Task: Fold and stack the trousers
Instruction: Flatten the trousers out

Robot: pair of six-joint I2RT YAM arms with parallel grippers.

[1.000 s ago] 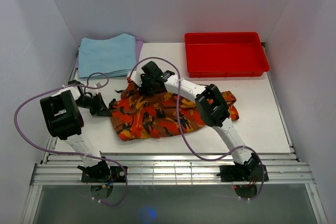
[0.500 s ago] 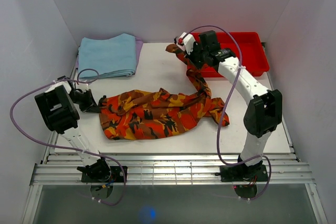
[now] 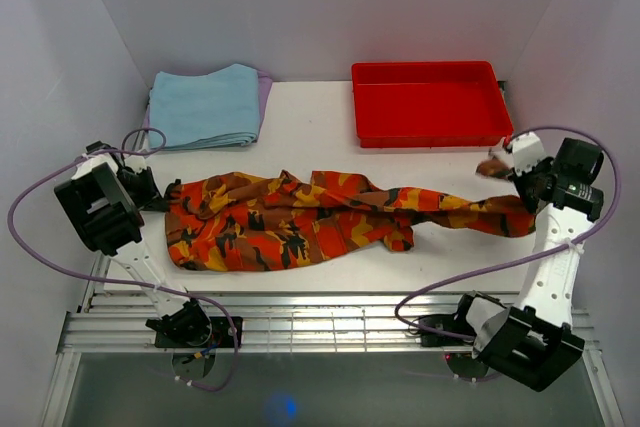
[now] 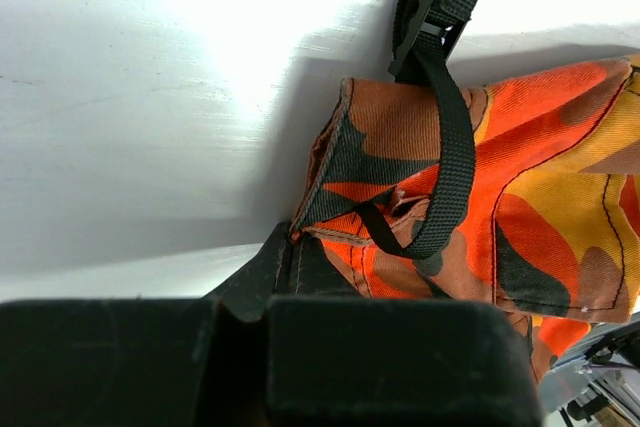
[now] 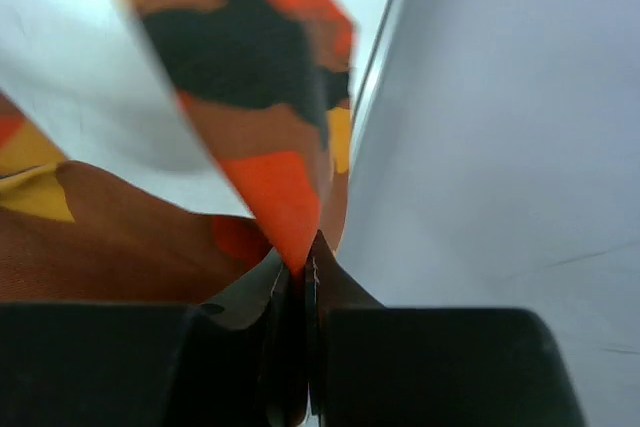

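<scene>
The camouflage trousers (image 3: 300, 222) lie stretched across the white table from far left to far right. My left gripper (image 3: 152, 190) is shut on their waist end at the left edge; the left wrist view shows orange and brown cloth (image 4: 520, 207) with a black strap loop (image 4: 455, 147) right at the closed jaws (image 4: 290, 247). My right gripper (image 3: 512, 179) holds a leg end at the table's right edge, close to the side wall. In the right wrist view an orange cloth corner (image 5: 285, 202) is pinched between the closed jaws (image 5: 303, 267).
A folded light blue cloth (image 3: 205, 105) lies at the back left. A red tray (image 3: 430, 102) sits at the back right. The right wall (image 5: 500, 147) stands very near my right gripper. Purple cables loop beside both arms.
My right gripper swept from the table's middle-left to the far right with a leg end, pulling the bunched trousers out long. The left gripper drew the waist end slightly left.
</scene>
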